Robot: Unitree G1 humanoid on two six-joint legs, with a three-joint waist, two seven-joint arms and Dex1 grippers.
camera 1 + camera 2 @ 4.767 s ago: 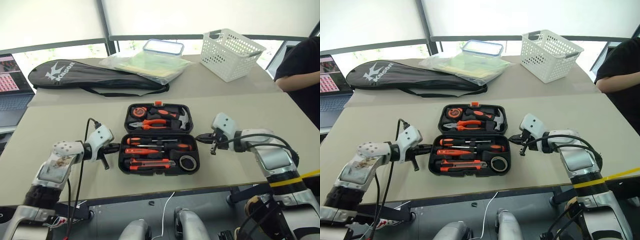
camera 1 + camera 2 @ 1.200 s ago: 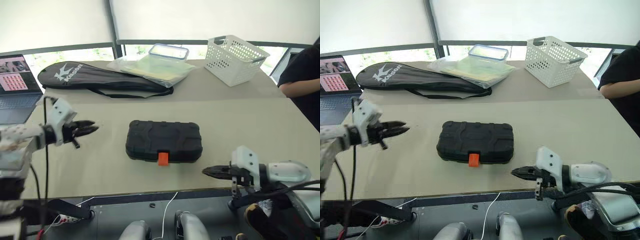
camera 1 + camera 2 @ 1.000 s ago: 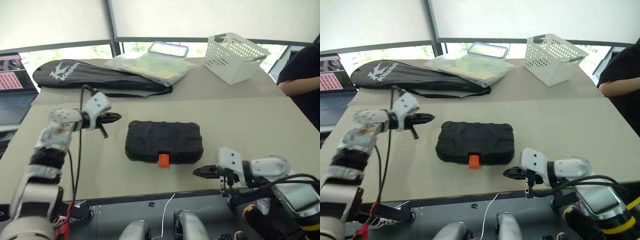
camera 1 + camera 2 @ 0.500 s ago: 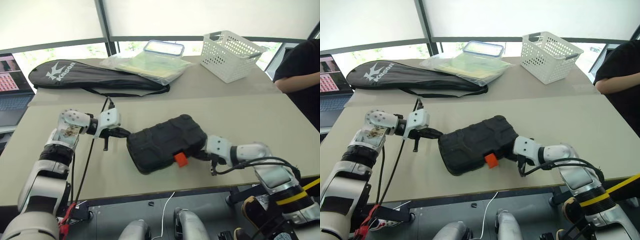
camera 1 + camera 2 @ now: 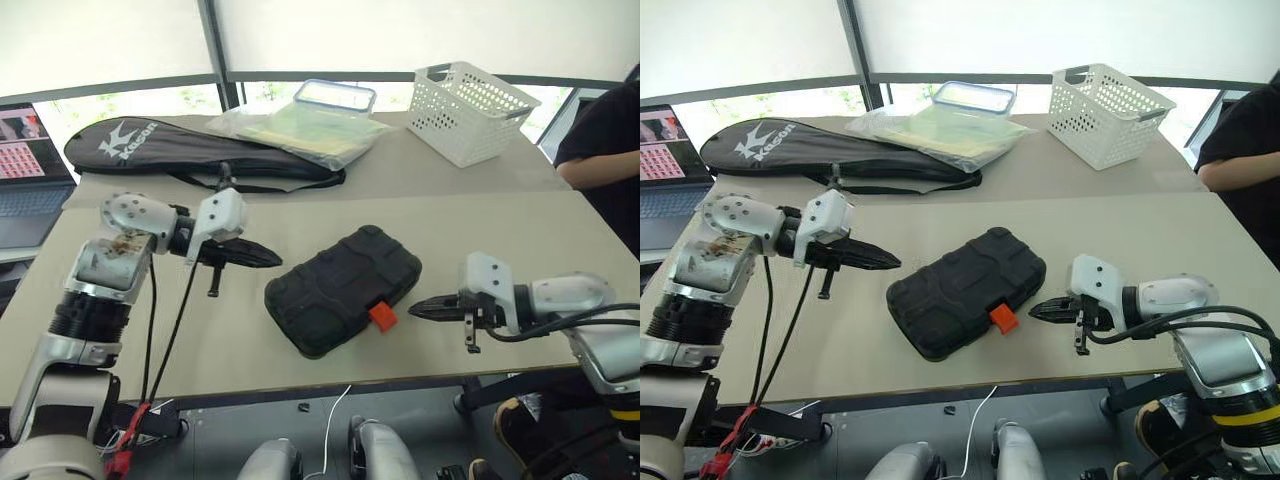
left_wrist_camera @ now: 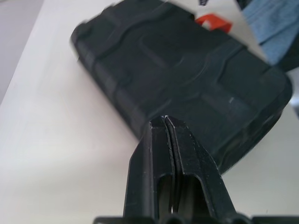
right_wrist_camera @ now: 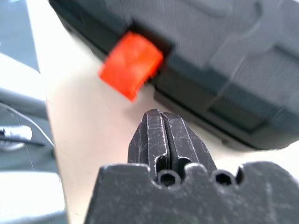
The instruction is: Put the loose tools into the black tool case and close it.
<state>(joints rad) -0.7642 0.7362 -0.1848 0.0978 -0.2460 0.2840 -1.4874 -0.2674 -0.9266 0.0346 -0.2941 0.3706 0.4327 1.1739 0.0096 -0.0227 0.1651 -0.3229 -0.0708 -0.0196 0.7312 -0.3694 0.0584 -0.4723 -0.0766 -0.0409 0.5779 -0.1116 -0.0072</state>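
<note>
The black tool case point(image 5: 345, 288) lies shut on the table, turned askew, its orange latch point(image 5: 381, 316) hanging out at the near edge. The loose tools are hidden. My left gripper point(image 5: 272, 261) is shut and empty, its tip just off the case's left end. My right gripper point(image 5: 416, 307) is shut and empty too, a little to the right of the latch. In the left wrist view the shut fingers point(image 6: 166, 128) point at the case's textured lid point(image 6: 187, 74). In the right wrist view the shut fingers point(image 7: 161, 128) point just below the latch point(image 7: 131, 65).
A long black racket bag point(image 5: 190, 150) lies at the back left, next to a plastic-wrapped box point(image 5: 310, 118). A white basket point(image 5: 475, 108) stands at the back right. A laptop point(image 5: 30, 160) is at the far left, a person's arm point(image 5: 600, 140) at the right edge.
The case was already askew a second ago. My right gripper has drawn back from the case's right end. My left gripper has come off the case and now points at its left end.
</note>
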